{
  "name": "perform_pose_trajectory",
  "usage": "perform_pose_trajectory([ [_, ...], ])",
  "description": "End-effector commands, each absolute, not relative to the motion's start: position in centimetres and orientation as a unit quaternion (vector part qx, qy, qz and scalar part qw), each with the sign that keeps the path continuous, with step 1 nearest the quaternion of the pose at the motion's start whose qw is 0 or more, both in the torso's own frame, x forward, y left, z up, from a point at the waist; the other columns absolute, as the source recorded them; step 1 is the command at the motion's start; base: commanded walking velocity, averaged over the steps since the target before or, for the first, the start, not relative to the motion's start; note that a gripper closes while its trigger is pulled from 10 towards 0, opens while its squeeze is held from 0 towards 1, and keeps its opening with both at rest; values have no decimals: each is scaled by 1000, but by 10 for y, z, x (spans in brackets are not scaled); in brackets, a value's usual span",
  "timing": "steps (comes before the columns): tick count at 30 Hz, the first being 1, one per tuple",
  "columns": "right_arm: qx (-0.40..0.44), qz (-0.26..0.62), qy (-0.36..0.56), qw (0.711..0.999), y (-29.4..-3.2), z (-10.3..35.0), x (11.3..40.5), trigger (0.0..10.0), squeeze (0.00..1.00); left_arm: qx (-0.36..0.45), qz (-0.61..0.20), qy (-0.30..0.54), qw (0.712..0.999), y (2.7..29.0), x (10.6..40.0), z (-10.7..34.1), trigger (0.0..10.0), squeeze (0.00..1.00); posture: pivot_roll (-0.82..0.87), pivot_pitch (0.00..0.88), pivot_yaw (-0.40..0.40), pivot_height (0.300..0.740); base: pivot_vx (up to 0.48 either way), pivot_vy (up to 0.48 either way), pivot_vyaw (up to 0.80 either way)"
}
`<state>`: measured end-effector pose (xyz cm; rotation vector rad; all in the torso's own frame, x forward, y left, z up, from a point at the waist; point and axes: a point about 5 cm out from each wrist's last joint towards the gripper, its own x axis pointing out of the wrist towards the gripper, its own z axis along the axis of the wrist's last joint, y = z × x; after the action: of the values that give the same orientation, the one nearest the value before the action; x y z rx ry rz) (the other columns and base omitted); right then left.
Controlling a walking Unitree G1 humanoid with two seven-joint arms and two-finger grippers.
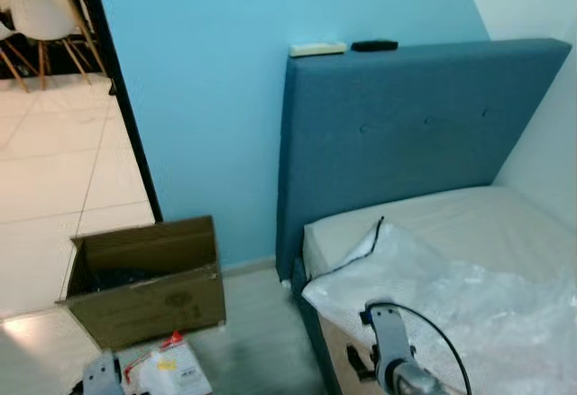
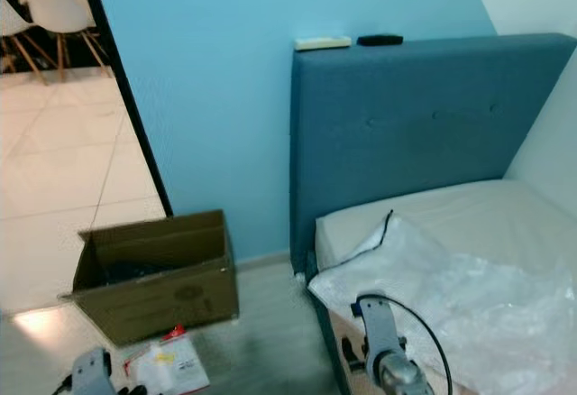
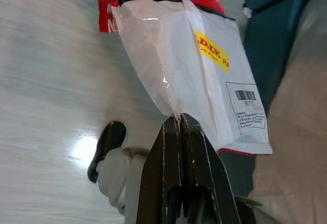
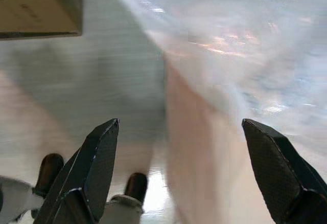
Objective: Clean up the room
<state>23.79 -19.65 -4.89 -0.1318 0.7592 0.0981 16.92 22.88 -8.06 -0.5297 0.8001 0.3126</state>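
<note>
Beside the bed [image 1: 505,224], the left gripper [image 3: 180,124] pinched the white packet's [image 3: 194,70] corner, its length hanging away above the floor, seemingly just short of the box [image 1: 149,278], while the right gripper [image 4: 179,147] gaped wide.

Grey wood-look floor [image 1: 257,323]: open cardboard box [image 1: 149,278] stands on it near the blue wall, something dark inside, can't tell what. Bed [image 1: 505,224] with blue headboard [image 1: 415,133] beside the box; bare mattress carries crumpled clear plastic sheet [image 1: 451,291] hanging over the near edge. Headboard top holds a cream flat item [image 1: 317,49] and a black one [image 1: 374,45], probably remotes.
</note>
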Motion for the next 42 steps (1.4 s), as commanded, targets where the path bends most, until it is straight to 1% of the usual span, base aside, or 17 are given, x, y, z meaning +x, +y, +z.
perform_pose_trajectory([
  [1,-54,31,366,929,-198,-46,242,10000,0,-255,143,371,881,230,175,-77,10000,0,-18,0,-24,714,0,0,-763],
  [3,-52,21,359,932,-200,-43,246,10000,0,-250,135,370,885,229,178,-76,10000,0,-20,0,-22,714,0,-454,-769],
  [4,-54,14,349,935,-202,-39,250,10000,0,-249,133,367,886,229,179,-75,10000,0,-20,0,-21,714,0,-458,0],
  [7,-54,14,349,935,-202,-39,250,10000,0,-249,133,367,886,229,179,-75,10000,0,-20,0,-21,714,0,-458,0],
  [8,-49,-4,338,940,-207,-33,257,10000,0,-253,142,361,886,231,181,-74,10000,0,-18,0,-23,714,0,0,0],
  [16,-4,-32,329,944,-213,-26,266,10000,0,-253,147,356,887,234,180,-73,10000,0,-15,0,-21,714,0,0,0],
  [21,17,-62,328,942,-219,-22,270,10000,0,-259,147,343,891,236,183,-71,10000,0,-11,1,-20,699,0,0,0],
  [25,38,-105,316,942,-232,-14,275,10000,0,-267,142,303,903,243,198,-60,10000,0,-5,3,-22,679,0,0,0],
  [30,38,-134,312,940,-244,-10,277,10000,0,-269,138,272,914,249,212,-49,10000,0,-4,5,-23,659,0,0,0],
  [32,34,-162,305,938,-256,-5,277,10000,0,-262,124,246,925,253,226,-38,10000,0,1,5,-22,649,0,0,0],
  [33,34,-162,305,938,-256,-5,277,10000,0,-262,124,246,925,253,226,-38,10000,0,1,5,-22,649,0,0,0],
  [35,30,-196,293,935,-273,2,277,10000,0,-256,101,220,936,251,243,-26,10000,0,-2,4,-17,639,0,0,0],
  [42,32,-221,284,933,-284,6,276,10000,0,-240,72,201,947,242,258,-16,10000,0,-3,11,-16,619,0,0,0],
])
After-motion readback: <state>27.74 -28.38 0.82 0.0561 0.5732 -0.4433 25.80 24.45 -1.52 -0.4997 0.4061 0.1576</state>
